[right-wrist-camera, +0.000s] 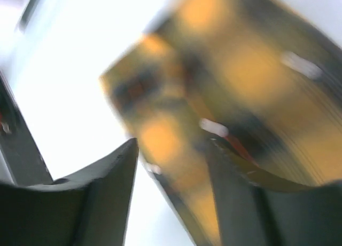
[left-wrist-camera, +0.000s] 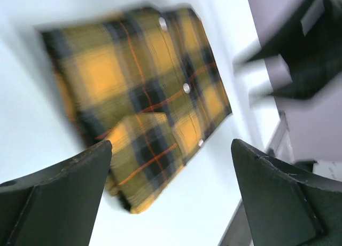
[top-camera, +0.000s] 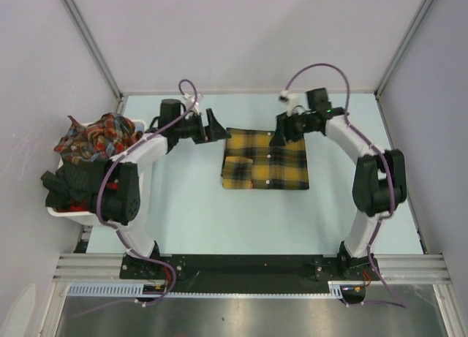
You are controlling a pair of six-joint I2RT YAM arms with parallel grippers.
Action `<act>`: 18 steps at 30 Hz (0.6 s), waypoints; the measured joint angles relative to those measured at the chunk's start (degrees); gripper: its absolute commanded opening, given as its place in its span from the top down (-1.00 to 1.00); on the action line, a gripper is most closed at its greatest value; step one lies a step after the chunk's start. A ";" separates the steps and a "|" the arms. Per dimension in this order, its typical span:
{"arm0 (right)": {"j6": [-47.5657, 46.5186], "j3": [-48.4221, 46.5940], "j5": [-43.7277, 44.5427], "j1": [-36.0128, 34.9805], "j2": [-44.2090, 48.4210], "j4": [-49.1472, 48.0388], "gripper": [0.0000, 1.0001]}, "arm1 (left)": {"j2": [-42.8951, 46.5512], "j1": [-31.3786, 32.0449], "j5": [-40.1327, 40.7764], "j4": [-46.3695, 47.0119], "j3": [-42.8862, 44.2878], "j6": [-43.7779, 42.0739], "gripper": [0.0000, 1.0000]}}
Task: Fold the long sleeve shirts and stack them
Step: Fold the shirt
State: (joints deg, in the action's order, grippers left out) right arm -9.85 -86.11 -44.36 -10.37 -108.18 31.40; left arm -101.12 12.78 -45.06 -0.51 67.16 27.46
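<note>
One folded yellow plaid shirt lay mid-table. Left gripper gaped wide beside its far-left corner. Right gripper hung over the far-right corner, jaws apart, empty. White bin at left held red plaid shirts.

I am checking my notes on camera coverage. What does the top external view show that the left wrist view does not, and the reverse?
Only the top external view shows the white bin at the left, heaped with red-toned plaid shirts. Only the left wrist view shows, close up, the white buttons and the left claw wide open, empty. Both show the folded yellow plaid shirt flat on the table.
</note>
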 measured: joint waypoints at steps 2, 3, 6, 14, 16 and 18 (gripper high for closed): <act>-4.55 3.23 3.02 -8.72 5.92 -1.53 0.11 | 3.10 -2.64 1.20 -3.76 1.92 -3.23 -0.99; -6.05 3.85 3.76 -11.82 7.04 -2.21 0.19 | 3.80 -3.56 1.84 -5.29 3.13 -4.48 -0.99; -9.88 5.57 7.34 -21.97 7.45 -5.29 0.22 | 5.66 -6.86 3.78 -9.51 6.67 -7.80 -0.99; -13.64 7.06 15.89 -35.17 -1.90 -10.47 0.19 | 7.39 -15.28 5.46 -20.61 10.62 -13.49 -0.99; -14.29 7.04 17.57 -36.81 -4.26 -11.26 0.17 | 7.65 -16.63 5.95 -22.38 10.67 -14.80 -0.99; -14.99 7.04 19.41 -37.90 -6.67 -11.98 0.17 | 8.22 -17.33 6.16 -23.96 10.47 -15.96 -0.99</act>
State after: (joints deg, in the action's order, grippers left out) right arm -24.84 -79.07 -24.95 -48.27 -114.85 19.42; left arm -92.90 -4.56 -38.89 -24.47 77.62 11.51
